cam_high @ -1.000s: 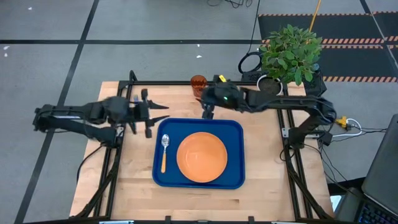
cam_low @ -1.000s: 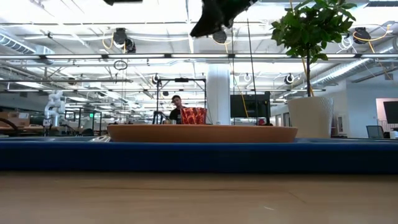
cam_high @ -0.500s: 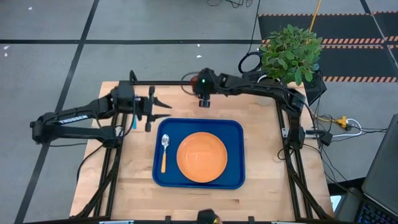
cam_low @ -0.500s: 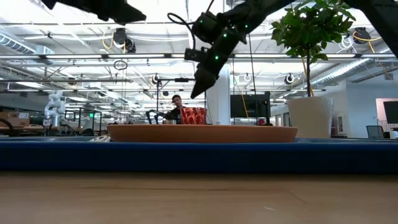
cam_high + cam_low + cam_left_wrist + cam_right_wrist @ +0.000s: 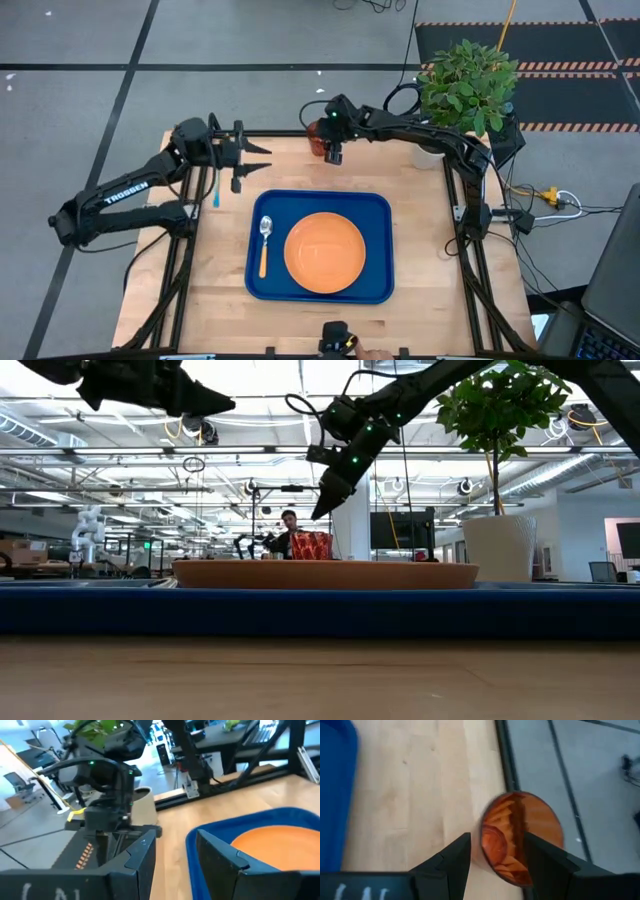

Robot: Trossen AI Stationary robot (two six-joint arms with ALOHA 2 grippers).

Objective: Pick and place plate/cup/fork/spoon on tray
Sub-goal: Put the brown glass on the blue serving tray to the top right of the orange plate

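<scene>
The orange plate [image 5: 325,252] and the orange-handled spoon [image 5: 264,243] lie in the dark-blue tray [image 5: 378,205]. The reddish-brown cup [image 5: 315,136] stands upright on the table at its far edge. My right gripper [image 5: 333,157] is open and hangs just above the cup; in the right wrist view [image 5: 495,840] one finger [image 5: 542,857] shows over the cup's mouth [image 5: 540,820]. The low view shows a gap between the fingertips [image 5: 320,510] and the cup [image 5: 311,545]. The light-blue fork [image 5: 216,192] lies on the table left of the tray. My left gripper [image 5: 255,160] is open, empty and raised near the far left.
A white pot with a green plant [image 5: 462,80] stands at the far right corner, close to my right arm. The table's dark frame rail [image 5: 270,134] runs along the far edge behind the cup. Bare wood lies right of the tray [image 5: 425,250].
My right gripper has gone from over the tray's far rim toward the table's far edge and down, ending just above the cup. My left gripper has drawn back toward the far edge, away from the tray. The tableware has stayed in place.
</scene>
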